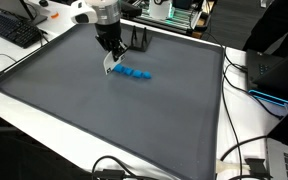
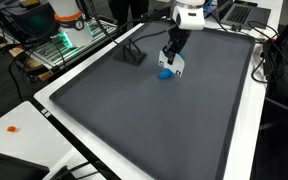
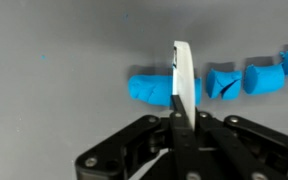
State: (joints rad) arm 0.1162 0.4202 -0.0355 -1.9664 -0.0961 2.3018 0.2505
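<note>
A row of several blue soft-looking lumps (image 3: pixel 234 80) lies on the dark grey mat (image 1: pixel 104 120), also seen in both exterior views (image 1: pixel 134 73) (image 2: pixel 164 73). My gripper (image 3: pixel 182 118) is shut on a thin white flat blade (image 3: pixel 182 72) that points down onto the row. In the wrist view the blade stands edge-on across the largest left lump (image 3: pixel 149 88), touching or just above it. In both exterior views the gripper (image 1: pixel 110 55) (image 2: pixel 173 55) hangs directly over one end of the row, with the blade (image 1: pixel 108 68) (image 2: pixel 178 66) below it.
A small black stand (image 2: pixel 132 55) sits on the mat near the gripper, also visible in an exterior view (image 1: pixel 141 42). A keyboard (image 1: pixel 14 30) lies off the mat. Cables (image 1: pixel 246 150) and a laptop (image 1: pixel 279 160) lie along the white table edge.
</note>
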